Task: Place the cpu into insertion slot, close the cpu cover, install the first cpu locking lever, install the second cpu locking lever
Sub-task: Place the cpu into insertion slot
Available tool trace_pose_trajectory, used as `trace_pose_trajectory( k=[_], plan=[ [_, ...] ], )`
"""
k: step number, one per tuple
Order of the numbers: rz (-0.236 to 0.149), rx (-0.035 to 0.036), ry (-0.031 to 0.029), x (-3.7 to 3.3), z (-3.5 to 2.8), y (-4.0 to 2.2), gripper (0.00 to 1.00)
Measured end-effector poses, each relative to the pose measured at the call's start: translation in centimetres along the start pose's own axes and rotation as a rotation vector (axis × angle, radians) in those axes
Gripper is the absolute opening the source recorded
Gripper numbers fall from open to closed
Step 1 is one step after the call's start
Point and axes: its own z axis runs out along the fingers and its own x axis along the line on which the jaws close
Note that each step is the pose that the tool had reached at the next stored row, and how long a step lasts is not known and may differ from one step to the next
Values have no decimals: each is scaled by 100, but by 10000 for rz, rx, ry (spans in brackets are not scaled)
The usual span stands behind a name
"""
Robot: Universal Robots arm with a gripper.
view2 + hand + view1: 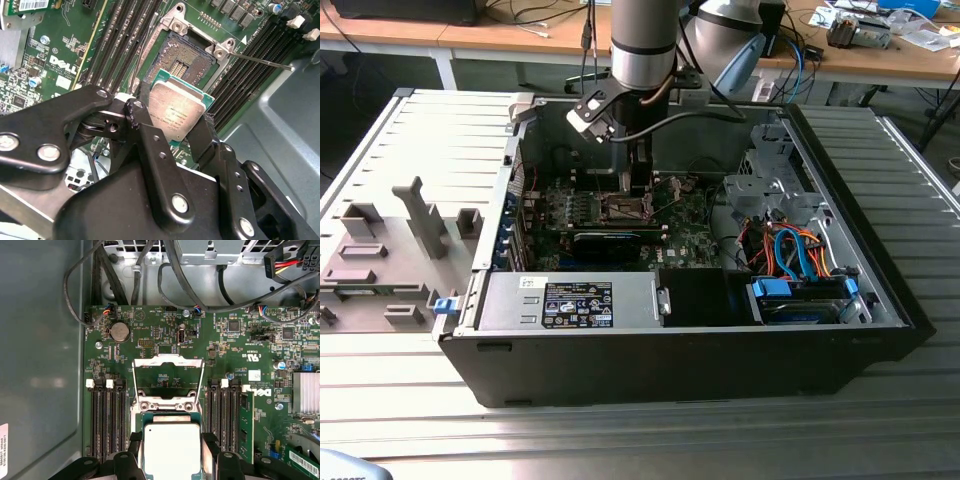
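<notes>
My gripper point(175, 111) is shut on the cpu point(177, 112), a small square chip with a silvery top and a green rim, pinched at two opposite edges between black fingers point(136, 442). The chip hangs just above the green motherboard, beside and partly over the insertion slot point(187, 57), whose dark pin field lies uncovered. In the first wrist view the cpu point(171, 447) sits below the cpu cover point(168, 364), a thin metal frame standing raised on its hinge. A thin locking lever point(265, 61) sticks out free beside the slot. In the exterior view the gripper point(638, 195) reaches down into the open computer case.
Long black memory slots point(107, 415) flank the socket on both sides. Black cables point(130, 275) loop along the case wall beyond the board. A power supply point(570, 300) and a drive cage with orange and blue cables point(790, 250) fill the case's other side.
</notes>
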Motion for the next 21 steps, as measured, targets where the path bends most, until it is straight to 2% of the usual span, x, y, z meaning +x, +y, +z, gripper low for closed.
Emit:
trace_pose_trajectory(
  k=[21],
  plan=[
    [0, 0, 0, 0, 40, -2, 55]
  ],
)
